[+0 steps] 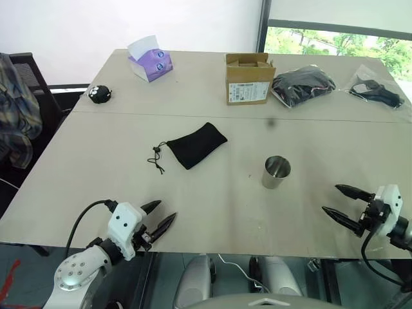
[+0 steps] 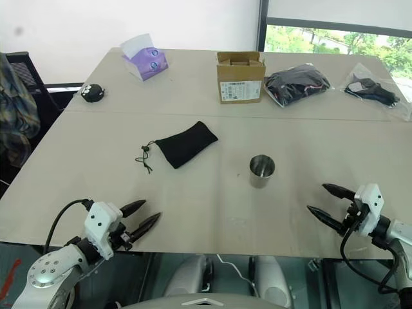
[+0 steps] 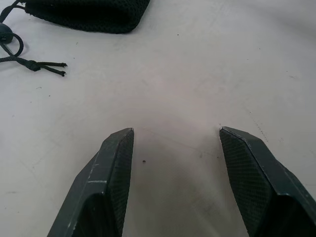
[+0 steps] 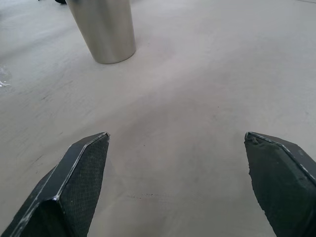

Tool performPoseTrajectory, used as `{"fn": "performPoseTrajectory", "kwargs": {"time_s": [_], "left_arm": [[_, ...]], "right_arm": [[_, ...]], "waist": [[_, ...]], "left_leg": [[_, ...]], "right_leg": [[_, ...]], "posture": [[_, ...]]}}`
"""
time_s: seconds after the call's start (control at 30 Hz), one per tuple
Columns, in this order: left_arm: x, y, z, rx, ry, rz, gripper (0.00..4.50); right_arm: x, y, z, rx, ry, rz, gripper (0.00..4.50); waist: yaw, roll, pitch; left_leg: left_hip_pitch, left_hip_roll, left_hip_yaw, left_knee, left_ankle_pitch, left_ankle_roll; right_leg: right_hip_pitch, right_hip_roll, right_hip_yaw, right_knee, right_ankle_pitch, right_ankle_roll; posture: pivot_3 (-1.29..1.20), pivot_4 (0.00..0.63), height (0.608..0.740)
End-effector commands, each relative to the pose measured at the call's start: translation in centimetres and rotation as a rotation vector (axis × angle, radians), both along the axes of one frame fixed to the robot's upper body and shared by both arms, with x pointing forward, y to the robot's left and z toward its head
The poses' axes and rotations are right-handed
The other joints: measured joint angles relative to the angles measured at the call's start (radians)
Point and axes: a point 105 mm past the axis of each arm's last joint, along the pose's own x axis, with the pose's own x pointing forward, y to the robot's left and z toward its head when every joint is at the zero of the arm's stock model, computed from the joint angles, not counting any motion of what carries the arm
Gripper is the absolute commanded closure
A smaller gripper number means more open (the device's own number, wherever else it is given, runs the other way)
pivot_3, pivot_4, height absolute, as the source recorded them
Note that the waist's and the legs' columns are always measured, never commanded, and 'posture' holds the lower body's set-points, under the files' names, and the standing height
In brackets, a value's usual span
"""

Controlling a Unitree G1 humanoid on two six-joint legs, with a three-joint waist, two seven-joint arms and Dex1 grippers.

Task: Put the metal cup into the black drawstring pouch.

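At the near left edge of the pale grey table [image 1: 212, 212] the left gripper [image 1: 158, 217] hovers empty, jaws partly open. Ahead of it, well apart, the small flat black fabric drawstring pouch [image 1: 196, 144] lies limp, cord and toggle trailing leftward; being soft, it probably needs its mouth pinched and lifted open. To its right the shiny, handleless metal cup [image 1: 277, 172] stands upright, likely light, rigid and slippery, best gripped across its sidewall. At the near right, the right gripper [image 1: 338, 201] hovers with jaws parted, empty.

Shiny metal cup [image 1: 277, 172] upright, right of flat black drawstring pouch [image 1: 196, 145].
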Motion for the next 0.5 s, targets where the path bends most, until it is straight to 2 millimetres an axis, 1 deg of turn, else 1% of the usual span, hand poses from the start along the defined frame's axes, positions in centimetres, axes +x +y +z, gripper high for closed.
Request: {"fn": "performPoseTrajectory", "kwargs": {"time_s": [0.03, 0.13, 0.3, 0.5], "left_arm": [[0.7, -0.2, 0.9, 0.0, -0.041, -0.024, 1.63], [1.6, 0.3, 1.0, 0.01, -0.055, -0.012, 1.63], [2.0, 0.3, 1.1, 0.01, -0.062, -0.016, 1.63], [2.0, 0.4, 1.0, 0.012, -0.062, -0.022, 1.63]], "right_arm": [[0.2, 0.8, 1.1, 0.013, -0.069, 0.026, 0.06], [0.4, 1.2, 1.2, 0.018, -0.086, 0.035, 0.06], [0.4, 1.3, 1.2, 0.016, -0.092, 0.037, 0.06], [0.3, 1.6, 1.2, 0.019, -0.095, 0.039, 0.06]], "waist": [[0.0, 0.0, 0.0], [0.003, 0.0, 0.0], [0.001, 0.0, 0.0], [0.002, 0.0, 0.0]], "left_leg": [[0.0, 0.0, 0.0, 0.0, 0.0, 0.0], [0.0, 0.0, -0.001, 0.0, 0.0, 0.0], [0.0, 0.0, 0.0, 0.0, 0.0, 0.0], [0.0, 0.0, -0.001, 0.0, 0.0, 0.0]], "right_leg": [[0.0, 0.0, 0.0, 0.0, 0.0, 0.0], [0.0, 0.001, -0.001, 0.001, 0.0, 0.0], [0.0, 0.0, 0.0, 0.0, 0.0, 0.0], [0.0, 0.0, 0.0, 0.0, 0.0, 0.0]], "posture": [[0.0, 0.15, 0.715], [0.0, 0.15, 0.715], [0.0, 0.15, 0.715], [0.0, 0.15, 0.715]]}}
